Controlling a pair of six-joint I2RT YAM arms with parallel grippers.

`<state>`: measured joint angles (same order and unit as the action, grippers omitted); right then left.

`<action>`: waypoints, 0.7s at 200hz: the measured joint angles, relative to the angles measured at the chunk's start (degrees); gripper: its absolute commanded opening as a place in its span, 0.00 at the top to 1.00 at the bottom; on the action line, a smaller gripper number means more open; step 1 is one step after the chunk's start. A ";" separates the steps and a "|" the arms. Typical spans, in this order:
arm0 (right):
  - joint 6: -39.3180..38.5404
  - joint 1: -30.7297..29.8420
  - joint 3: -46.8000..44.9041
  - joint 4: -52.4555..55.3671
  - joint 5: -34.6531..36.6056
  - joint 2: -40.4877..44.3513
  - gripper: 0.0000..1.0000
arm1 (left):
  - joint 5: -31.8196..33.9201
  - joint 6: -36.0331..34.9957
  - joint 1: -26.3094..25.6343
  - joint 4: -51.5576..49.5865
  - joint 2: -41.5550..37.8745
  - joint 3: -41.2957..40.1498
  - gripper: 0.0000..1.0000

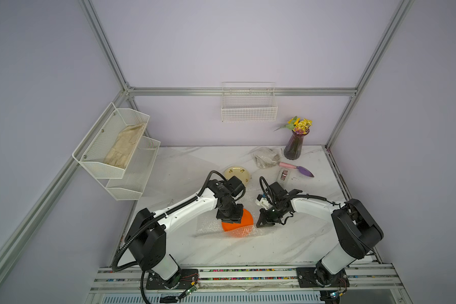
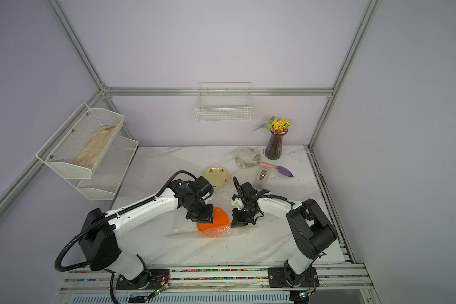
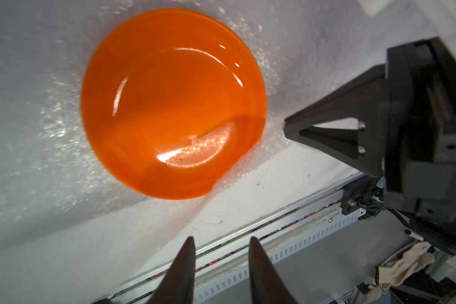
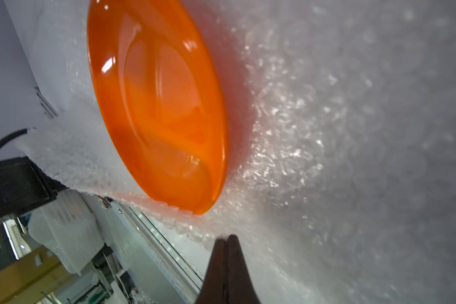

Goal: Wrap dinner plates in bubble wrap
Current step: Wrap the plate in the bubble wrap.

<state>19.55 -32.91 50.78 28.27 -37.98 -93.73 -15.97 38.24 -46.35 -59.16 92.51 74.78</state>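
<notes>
While the orange plate (image 1: 238, 223) sits on wrap (image 1: 207, 229) mid-frame, right end effector (image 4: 226, 237), just right of it, is closed on wrap edge; left end effector (image 3: 221, 238) hovers over plate, open, empty.

Two round plates counted: bright orange plate (image 1: 247, 219) at six o'clock, pale cream plate (image 1: 236, 172) at twelve; one purple glass vase (image 1: 293, 146).
</notes>
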 measured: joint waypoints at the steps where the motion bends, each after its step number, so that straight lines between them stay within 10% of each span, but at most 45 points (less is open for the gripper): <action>1: 0.33 0.09 -0.04 -0.13 0.02 -0.07 1.00 | -0.11 -0.02 -0.09 0.04 0.13 0.07 0.66; 140: 21.40 1.44 -0.07 -3.52 1.22 -3.98 1.00 | 4.83 -6.47 -1.01 0.07 18.32 1.38 0.71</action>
<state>40.95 -31.46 50.72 24.75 -36.75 -97.71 -11.14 31.77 -47.35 -59.09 110.83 76.16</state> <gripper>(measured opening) 0.049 0.300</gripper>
